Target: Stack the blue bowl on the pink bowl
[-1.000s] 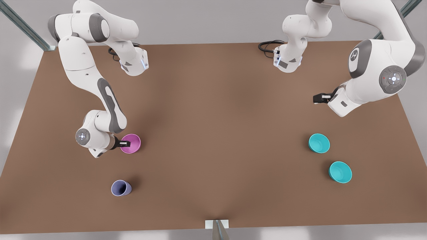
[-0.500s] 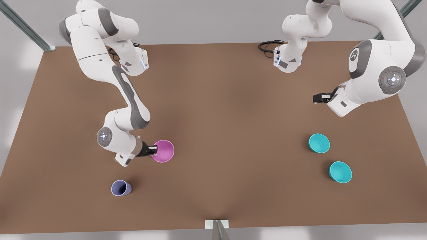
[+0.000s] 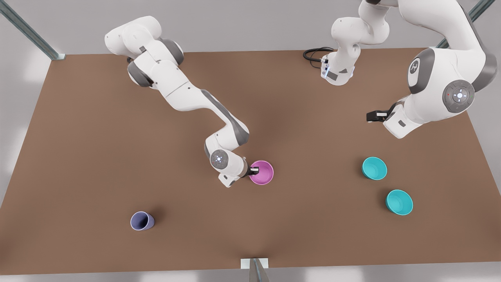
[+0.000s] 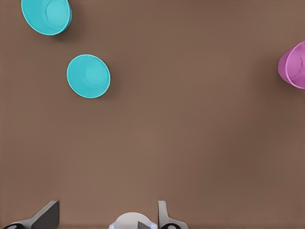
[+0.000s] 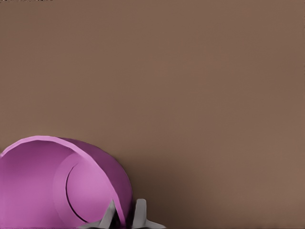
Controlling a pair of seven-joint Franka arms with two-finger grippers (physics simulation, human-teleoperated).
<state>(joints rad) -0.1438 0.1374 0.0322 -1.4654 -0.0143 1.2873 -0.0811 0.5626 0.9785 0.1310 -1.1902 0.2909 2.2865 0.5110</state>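
- Right end effector (image 3: 255,170): you see it near the middle of the surface in the front view, pinching the rim of the pink bowl (image 3: 262,172); in the right wrist view one finger (image 5: 110,215) sits inside the wall and the other outside it.
- Pink bowl: held at its rim on the side toward the front view's left; whether it rests on the surface you cannot tell.
- Left end effector (image 3: 370,116): you find it at the front view's right, held above the surface, well apart from every bowl; its arm waits. Its fingers (image 4: 164,217) stand spread, with nothing between them.
- Blue bowl (image 3: 374,168): upright on the surface at the front view's right, untouched.
- Second turquoise bowl (image 3: 399,202): just beside the first, nearer the front edge, not touching it.
- Lavender cup (image 3: 141,221): alone at the front view's lower left.
- Markings: a round emblem (image 3: 414,66) on the left arm's joint cap; its writing you cannot read.
- Surface (image 3: 98,156): plain brown, matte.
- Room: pale grey floor and metal frame struts (image 3: 27,31) at the far corners.
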